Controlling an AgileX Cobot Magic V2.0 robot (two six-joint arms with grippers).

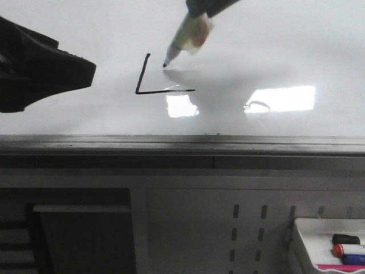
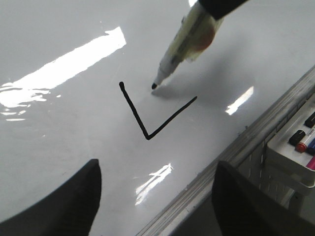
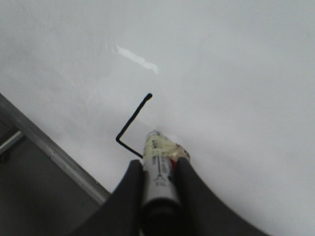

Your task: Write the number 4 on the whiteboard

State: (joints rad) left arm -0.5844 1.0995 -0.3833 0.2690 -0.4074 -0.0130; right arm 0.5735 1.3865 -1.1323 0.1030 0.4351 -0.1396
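The whiteboard (image 1: 274,45) fills the upper part of the front view, with a dark grey ledge (image 1: 182,145) along its lower edge. A black mark (image 1: 142,75) is drawn on it: a slanted stroke joined to a horizontal bar, like an L. It also shows in the left wrist view (image 2: 133,110) and the right wrist view (image 3: 133,115). My right gripper (image 3: 157,164) is shut on a white marker (image 1: 185,39). The marker's black tip is at the board just right of the slanted stroke's top, above the bar. My left gripper (image 2: 157,167) is open and empty, left of the mark.
A small white tray (image 1: 302,240) with several markers (image 1: 348,250) stands below the ledge at the lower right. Bright glare patches (image 1: 285,98) lie on the board. A perforated grey panel (image 1: 251,234) sits under the ledge.
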